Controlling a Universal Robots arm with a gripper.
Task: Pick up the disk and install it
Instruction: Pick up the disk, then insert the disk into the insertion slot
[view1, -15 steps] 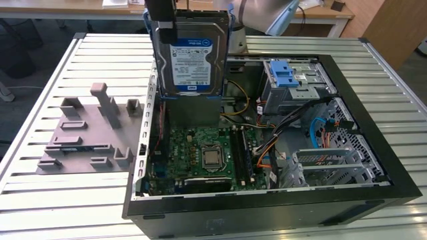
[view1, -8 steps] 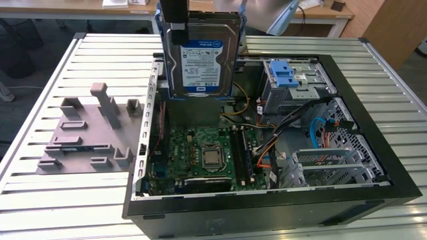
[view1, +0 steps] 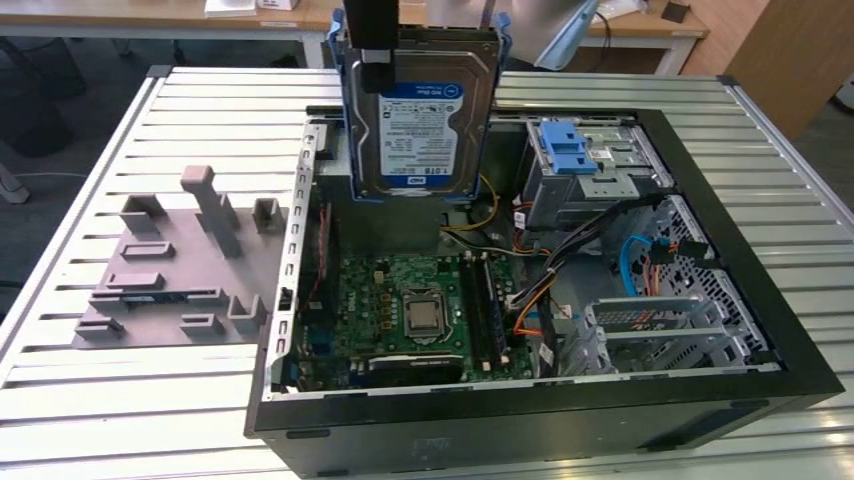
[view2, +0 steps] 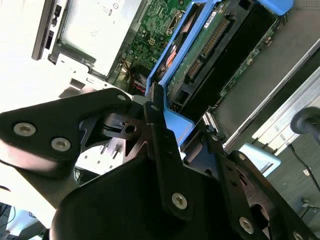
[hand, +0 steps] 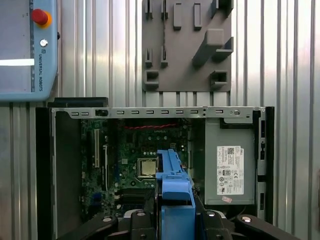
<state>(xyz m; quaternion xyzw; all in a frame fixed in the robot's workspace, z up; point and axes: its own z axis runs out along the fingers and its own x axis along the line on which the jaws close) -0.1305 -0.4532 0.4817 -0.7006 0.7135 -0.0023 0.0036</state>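
Clearly the disk (view1: 416, 110) is off the table (view1: 200, 110) and in the air. It hangs upright, label toward the exterior view, above the far end of the open computer case (view1: 534, 430). The gripper (view2: 177, 122) has it from above, and in the exterior view the jaws are closed on the top edge of the disk itself, not on the blue plastic bracket (view2: 172, 60) that frames it.

That hold looks like the weak point, because it is only at the top edge, so the disk may tilt or slip in the jaws. Directly below lies the motherboard (view1: 414, 300), and a dropped disk would hit it.

A loose bundle of cables (view1: 627, 250) runs past the drive cage (view1: 587, 165) just beside the disk — a corner of the bracket could catch them on the way down. If the disk comes in tilted, I judge the bracket could jam against the case metal instead of seating.
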